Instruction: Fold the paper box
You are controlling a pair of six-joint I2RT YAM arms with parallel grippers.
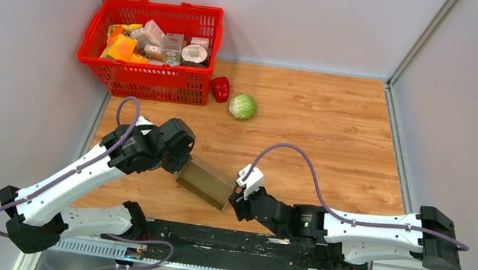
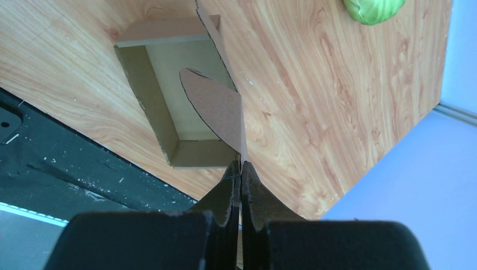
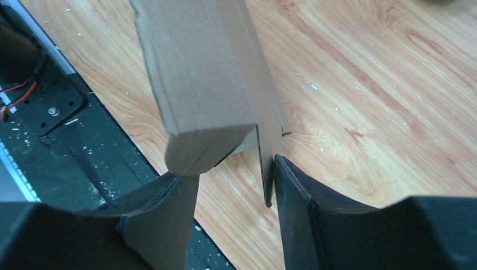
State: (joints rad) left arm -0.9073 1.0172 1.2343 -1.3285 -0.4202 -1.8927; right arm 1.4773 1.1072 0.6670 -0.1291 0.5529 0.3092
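- Overhead: the paper box (image 1: 205, 181) was seen near the table's (image 1: 333, 133) front edge, between both arms. Small packages were heaped in the red basket (image 1: 156, 5), far left.
- Left wrist: the left gripper (image 2: 241, 166) was clamped on one thin wall of the box. The box was empty, with a rounded flap untucked.
- Right wrist: the right gripper (image 3: 230, 174) was held apart astride the box's end. The folding was judged unfinished.

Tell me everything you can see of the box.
The box is plain brown cardboard, an open shallow tray with one rounded flap bent inward, angled by the table's near edge. The left gripper has its jaws shut on one long wall's edge; the right gripper has its jaws apart around the other end's rounded flap and wall.
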